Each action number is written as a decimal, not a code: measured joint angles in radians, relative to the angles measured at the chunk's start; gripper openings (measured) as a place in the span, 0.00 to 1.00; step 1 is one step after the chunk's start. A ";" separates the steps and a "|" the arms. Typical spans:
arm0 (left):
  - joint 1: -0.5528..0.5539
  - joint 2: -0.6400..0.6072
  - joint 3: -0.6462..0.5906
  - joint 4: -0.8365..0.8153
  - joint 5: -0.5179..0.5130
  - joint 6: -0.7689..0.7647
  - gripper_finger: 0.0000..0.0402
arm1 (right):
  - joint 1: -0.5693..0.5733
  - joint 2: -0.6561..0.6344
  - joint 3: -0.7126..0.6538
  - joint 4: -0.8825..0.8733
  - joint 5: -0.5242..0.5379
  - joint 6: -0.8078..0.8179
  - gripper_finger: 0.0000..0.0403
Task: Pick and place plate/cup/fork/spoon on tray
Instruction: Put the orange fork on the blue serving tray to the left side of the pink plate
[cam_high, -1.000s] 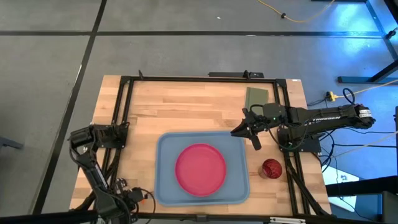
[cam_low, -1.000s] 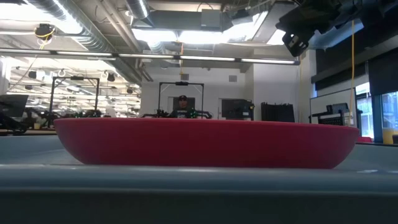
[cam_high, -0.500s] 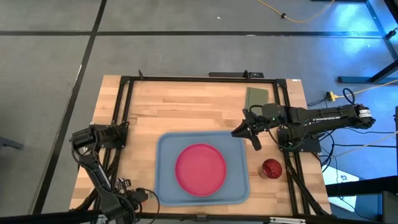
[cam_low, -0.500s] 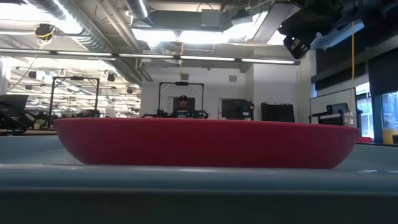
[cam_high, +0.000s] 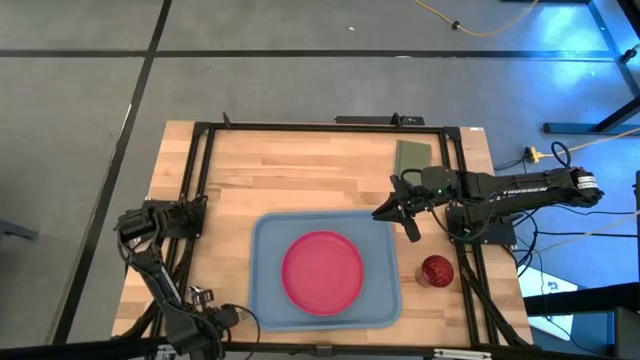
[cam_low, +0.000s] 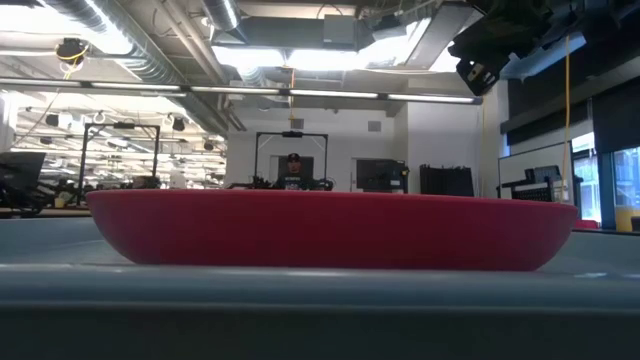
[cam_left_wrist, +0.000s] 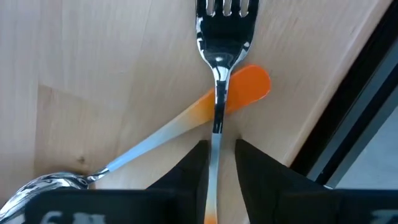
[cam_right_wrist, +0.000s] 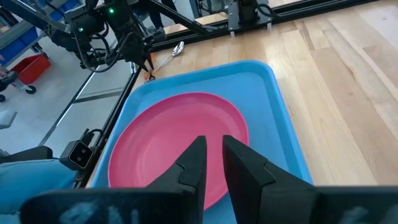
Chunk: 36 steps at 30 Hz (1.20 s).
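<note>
High view: the tray (cam_high: 262, 300) is seen on the front half of the table (cam_high: 300, 170), with the plate (cam_high: 322, 272) lying flat at its centre. The cup (cam_high: 436, 270) is located on the bare wood just beside the tray's right edge. The right gripper (cam_high: 398, 212) is positioned above the tray's far right corner. The left gripper (cam_high: 217, 323) is located over the table's front left part, close beside the tray. A green pad (cam_high: 411, 155) lies near the far right of the table.

Low view: the plate (cam_low: 330, 230) is shown resting on the tray (cam_low: 320, 315). A dark gripper (cam_low: 490, 45) hangs at upper right. A person is visible in the room behind.

Left wrist view: the fork (cam_left_wrist: 217, 81) is seen lying across the spoon (cam_left_wrist: 149, 140) on the wood. The fork's shaft is flanked by both fingers (cam_left_wrist: 194, 165), which are nearly clenched on it; actual contact cannot be confirmed.

Right wrist view: the plate (cam_right_wrist: 177, 140) is shown inside the tray (cam_right_wrist: 283, 112). The right fingers (cam_right_wrist: 242, 165) are held almost together above them, with nothing between.
</note>
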 joint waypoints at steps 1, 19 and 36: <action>0.004 0.000 0.000 0.000 0.003 0.000 0.14 | 0.000 0.000 0.000 0.000 0.000 0.001 0.14; 0.009 -0.003 0.013 -0.060 -0.001 -0.027 0.01 | 0.000 0.000 0.000 0.000 0.000 0.003 0.14; 0.016 -0.017 0.105 -0.213 0.043 -0.112 0.00 | 0.000 0.000 0.000 0.001 0.000 0.004 0.14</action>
